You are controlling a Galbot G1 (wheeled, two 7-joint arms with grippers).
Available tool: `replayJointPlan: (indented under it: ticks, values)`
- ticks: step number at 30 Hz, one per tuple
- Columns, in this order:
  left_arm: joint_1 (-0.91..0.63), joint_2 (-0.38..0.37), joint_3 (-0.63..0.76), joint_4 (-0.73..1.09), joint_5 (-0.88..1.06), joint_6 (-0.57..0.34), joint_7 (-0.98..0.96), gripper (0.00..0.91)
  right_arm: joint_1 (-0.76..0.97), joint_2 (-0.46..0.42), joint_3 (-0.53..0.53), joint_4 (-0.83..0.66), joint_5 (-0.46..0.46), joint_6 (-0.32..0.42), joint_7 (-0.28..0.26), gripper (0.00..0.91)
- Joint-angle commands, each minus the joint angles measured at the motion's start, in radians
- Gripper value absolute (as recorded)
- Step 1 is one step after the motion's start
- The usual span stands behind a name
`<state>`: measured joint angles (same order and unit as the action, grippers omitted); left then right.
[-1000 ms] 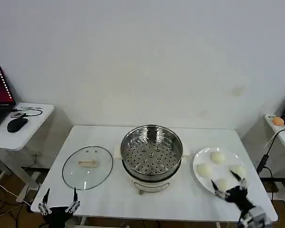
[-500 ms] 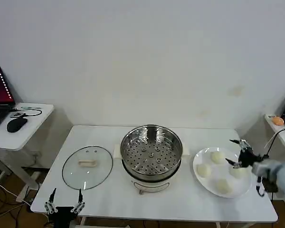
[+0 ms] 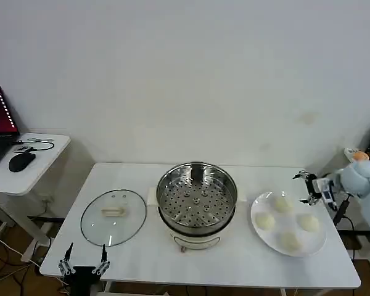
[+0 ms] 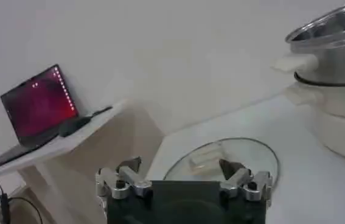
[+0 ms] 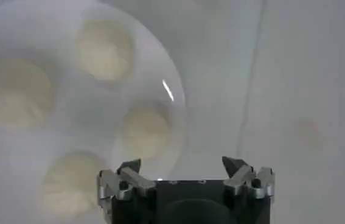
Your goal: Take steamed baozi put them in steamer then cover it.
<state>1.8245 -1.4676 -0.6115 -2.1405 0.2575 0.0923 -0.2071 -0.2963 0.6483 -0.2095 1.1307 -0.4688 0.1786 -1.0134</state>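
Hovering right gripper (image 3: 308,187): we hold our jaws spread wide with nothing between them, raised over the far right rim of the plate.
Plate (image 3: 259,229): white, on the bench to the right of the steamer; in our right wrist view its rim (image 5: 181,115) curves just ahead of the jaws.
Steamed baozi (image 3: 288,240): four cream-white buns, all on the plate; the nearest one to our right jaws (image 5: 145,129) lies just ahead of one fingertip, the other three farther on.
Left gripper (image 3: 83,262): parked at the near left edge of the bench, jaws apart and empty.
Cover (image 3: 113,216): flat on the bench, just beyond our left jaws.
Steamer (image 3: 197,197): mid-bench, uncovered, past the cover from our left jaws.
Bench (image 3: 142,256): white.
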Motion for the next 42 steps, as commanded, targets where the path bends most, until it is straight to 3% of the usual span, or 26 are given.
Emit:
replayJointPlan:
  ticks: [1,10,24,35,37,42]
  values:
    - [-0.004,0.001,-0.006,0.01,0.007,0.002,0.005,0.907,0.257,0.138,-0.287,-0.292,0.009,0.019,-0.091,0.907]
    - [-0.005,-0.002,-0.007,0.016,0.018,0.001,0.011,0.907,0.24,0.179,-0.329,-0.315,0.046,-0.052,-0.08,0.907]
    - [-0.007,-0.005,-0.006,0.017,0.021,-0.002,0.007,0.907,0.217,0.196,-0.333,-0.334,0.05,-0.071,-0.054,0.907]
    - [-0.002,-0.006,-0.005,0.01,0.021,-0.002,0.007,0.907,0.209,0.217,-0.339,-0.358,0.046,-0.083,-0.046,0.715]
    - [-0.002,-0.007,-0.004,0.009,0.021,-0.002,0.006,0.907,0.207,0.217,-0.341,-0.355,0.047,-0.089,-0.045,0.645]
    - [-0.001,-0.009,-0.001,0.007,0.023,-0.002,0.005,0.907,0.207,0.212,-0.343,-0.351,0.049,-0.091,-0.043,0.625]
